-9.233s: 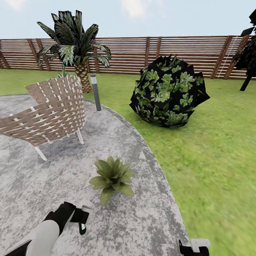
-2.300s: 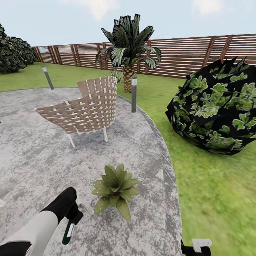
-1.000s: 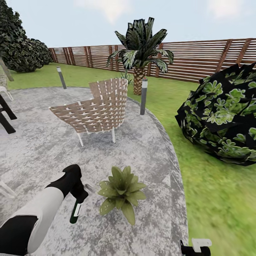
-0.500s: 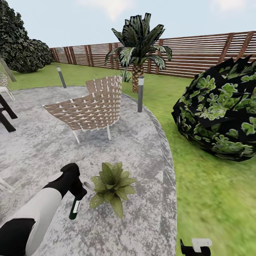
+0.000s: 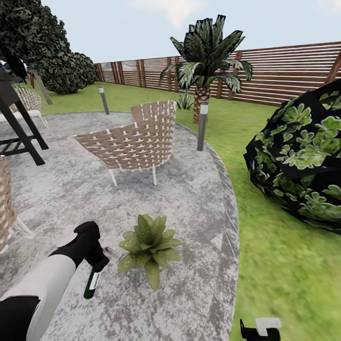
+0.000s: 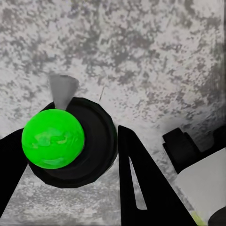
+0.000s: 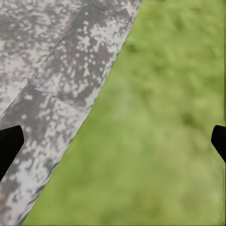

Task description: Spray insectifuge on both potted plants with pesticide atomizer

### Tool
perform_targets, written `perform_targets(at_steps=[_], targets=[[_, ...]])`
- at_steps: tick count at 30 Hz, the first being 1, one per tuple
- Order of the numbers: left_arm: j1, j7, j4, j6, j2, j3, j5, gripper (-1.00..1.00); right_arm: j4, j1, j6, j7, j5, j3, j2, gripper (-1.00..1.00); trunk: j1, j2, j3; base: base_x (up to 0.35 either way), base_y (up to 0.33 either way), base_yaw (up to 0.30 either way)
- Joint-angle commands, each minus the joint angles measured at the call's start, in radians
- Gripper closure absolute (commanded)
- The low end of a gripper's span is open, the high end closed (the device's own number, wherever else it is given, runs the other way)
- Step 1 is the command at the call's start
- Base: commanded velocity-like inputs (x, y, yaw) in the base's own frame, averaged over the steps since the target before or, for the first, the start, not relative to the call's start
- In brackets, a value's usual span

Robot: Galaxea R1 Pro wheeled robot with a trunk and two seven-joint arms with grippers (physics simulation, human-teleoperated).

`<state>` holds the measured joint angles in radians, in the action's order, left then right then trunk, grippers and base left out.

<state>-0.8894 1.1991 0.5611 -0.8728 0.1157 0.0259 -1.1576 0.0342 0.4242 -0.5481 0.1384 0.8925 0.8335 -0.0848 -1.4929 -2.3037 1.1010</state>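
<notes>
Spreading across the head view, the garden's green lawn [image 5: 284,265] meets a round grey paved patio [image 5: 189,189] under a pale sky, with a brown slatted wooden fence [image 5: 293,71] closing the far side. A round dark bush [image 5: 303,156] bulks on the grass at the right edge; darker trees [image 5: 42,47] mass at the far left. A palm [image 5: 206,57] with a scaly brown trunk rises beside the fence, and a grey bollard light [image 5: 202,125] stands at the patio's rim just in front of it — a second one [image 5: 103,99] stands farther back to the left. A woven brown-and-white chair [image 5: 132,142] sits on the paving, with a black frame [image 5: 19,128] at the left edge.

One potted plant [image 5: 148,242] — a low rosette of pointed green leaves — rests on the patio near the camera. Just beside it, on its left, the left gripper [image 5: 97,259] is clamped on the pesticide atomizer [image 5: 91,285], a dark green bottle hanging downward above the paving; in the left wrist view the bottle's round bright-green end [image 6: 52,138] sits between the black fingers [image 6: 141,183].

The right gripper [image 5: 259,331] shows at the bottom edge of the head view; in the right wrist view its dark fingertips [image 7: 9,146] stand wide apart with nothing between them, over the line where paving meets grass.
</notes>
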Motion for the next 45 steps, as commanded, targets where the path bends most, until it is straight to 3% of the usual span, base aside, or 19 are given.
perform_targets(at_steps=[1, 2, 3, 4, 6, 10, 25, 33, 45], targets=[[0.001, 0.009, 0.002, -0.008, 0.009, 0.002, -0.006, 1.00, -0.002, 0.001, -0.003, 0.007, 0.010, 0.004, -0.001, -1.00, 0.000, 0.000, 0.001, 0.001, -0.274, 0.055], [0.003, 0.010, 0.003, -0.008, 0.029, -0.002, -0.002, 1.00, -0.002, 0.000, -0.003, 0.007, 0.011, 0.004, 0.000, -1.00, 0.000, 0.000, 0.001, 0.000, -0.274, 0.004], [0.003, 0.010, 0.003, -0.008, 0.031, -0.011, -0.001, 1.00, -0.002, 0.000, -0.004, 0.007, 0.011, 0.004, 0.000, -1.00, 0.000, 0.000, 0.001, 0.000, -0.275, 0.002], [0.003, 0.008, 0.003, -0.008, 0.032, -0.021, -0.001, 1.00, -0.002, 0.001, -0.004, 0.007, 0.011, 0.004, 0.000, -1.00, 0.000, 0.000, 0.001, 0.000, -0.275, 0.001], [0.003, -0.096, 0.001, -0.007, 0.030, -0.068, 0.004, 1.00, -0.002, 0.000, -0.004, 0.007, 0.011, 0.005, 0.000, -1.00, 0.000, 0.000, 0.001, 0.062, -0.275, 0.067], [0.003, -0.127, -0.012, -0.006, 0.023, -0.093, 0.007, 1.00, -0.002, 0.000, -0.003, 0.007, 0.011, 0.004, 0.000, -1.00, 0.000, 0.000, 0.001, 0.098, -0.275, 0.240], [0.010, -0.126, -0.008, -0.007, 0.015, -0.098, 0.009, 1.00, -0.002, 0.000, -0.002, 0.007, 0.011, 0.004, 0.000, -1.00, 0.000, 0.000, 0.001, 0.158, -0.248, 0.277], [0.010, -0.126, -0.001, -0.008, 0.013, -0.101, 0.010, 1.00, -0.002, 0.000, -0.003, 0.007, 0.012, 0.004, 0.000, -1.00, 0.000, 0.000, 0.001, 0.026, -0.024, 0.278], [0.010, -0.127, -0.002, -0.008, 0.013, -0.100, 0.010, 1.00, -0.002, 0.000, -0.003, 0.007, 0.011, 0.004, 0.000, -1.00, 0.000, 0.000, 0.001, 0.089, -0.254, 0.023]])
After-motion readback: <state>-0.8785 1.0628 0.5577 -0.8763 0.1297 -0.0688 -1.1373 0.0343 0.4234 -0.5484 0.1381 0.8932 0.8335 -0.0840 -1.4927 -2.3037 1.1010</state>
